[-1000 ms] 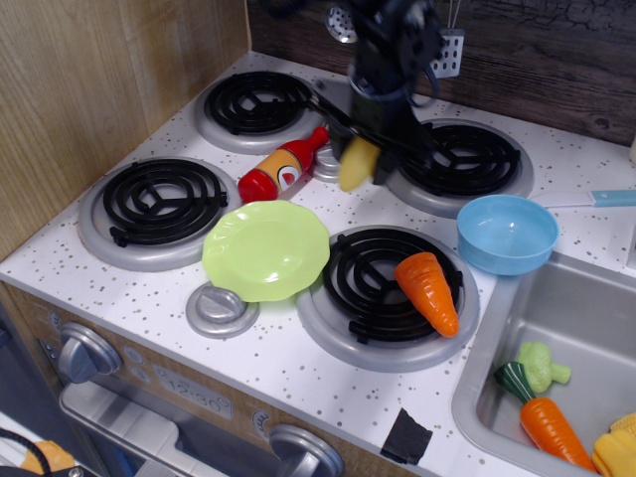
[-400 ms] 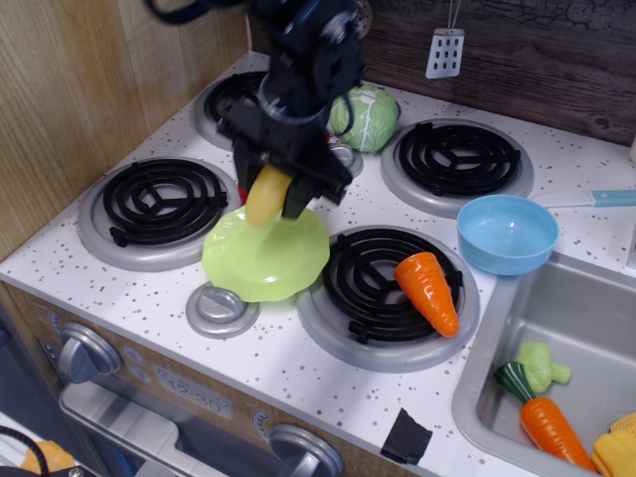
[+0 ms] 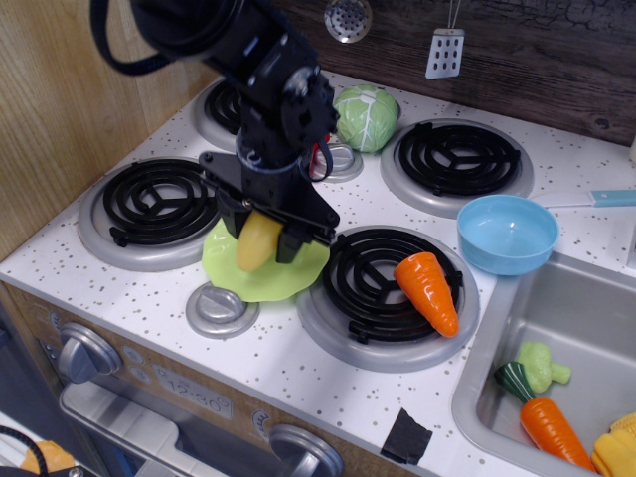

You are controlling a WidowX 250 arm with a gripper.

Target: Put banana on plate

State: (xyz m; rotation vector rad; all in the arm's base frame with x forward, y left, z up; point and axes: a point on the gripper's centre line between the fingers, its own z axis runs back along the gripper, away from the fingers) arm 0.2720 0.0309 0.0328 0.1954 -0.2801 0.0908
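Observation.image shows the black robot gripper (image 3: pixel 260 237) clamped on the smooth yellow plastic banana (image 3: pixel 257 241), held upright over the lime-green scalloped plastic plate (image 3: pixel 265 275). Whether the banana's lower tip touches the plate appears uncertain. An orange plastic carrot (image 3: pixel 428 291) lies on the adjacent black coil burner (image 3: pixel 374 280).

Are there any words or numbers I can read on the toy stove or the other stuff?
Only a clock time can be read here.
Front panel of the stove: a clock display that seems to read 18:30.
Hanging grater on the back wall: only holes, no letters.
Banana, plate, carrot, blue bowl: no labels.
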